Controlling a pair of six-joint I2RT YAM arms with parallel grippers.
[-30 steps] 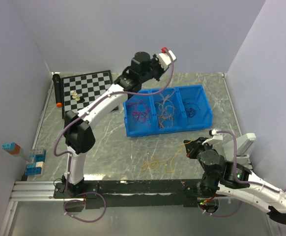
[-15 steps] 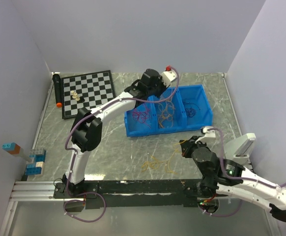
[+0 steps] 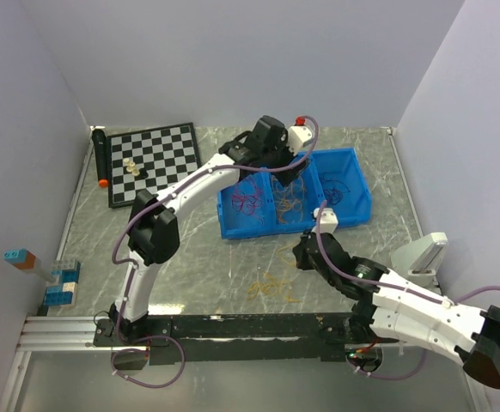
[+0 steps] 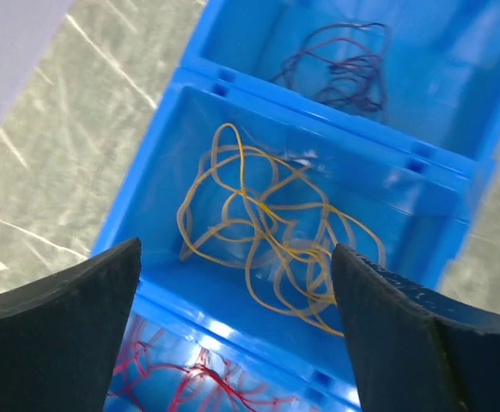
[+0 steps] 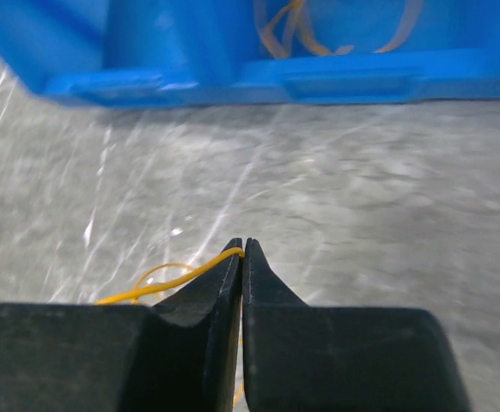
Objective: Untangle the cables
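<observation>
The cables are thin curly strands sorted in a blue bin [image 3: 353,210]: red ones [image 3: 248,202] on the left, yellow ones [image 4: 267,232] in the middle, purple ones [image 4: 344,64] on the right. My left gripper [image 4: 234,257] hangs open over the yellow compartment, holding nothing. More yellow cables [image 3: 271,287] lie loose on the table in front of the bin. My right gripper [image 5: 243,245] is low over the table just before the bin, shut on one yellow cable [image 5: 160,279] that trails off to the left.
A chessboard [image 3: 154,159] with a few pieces lies at the back left, a black marker [image 3: 100,159] along its left edge. Toy blocks [image 3: 61,283] sit at the near left. A white object [image 3: 422,253] rests by the right wall.
My left gripper came down over the bin and opened. My right arm swung forward and left towards the bin's front wall, pulling the yellow cable with it.
</observation>
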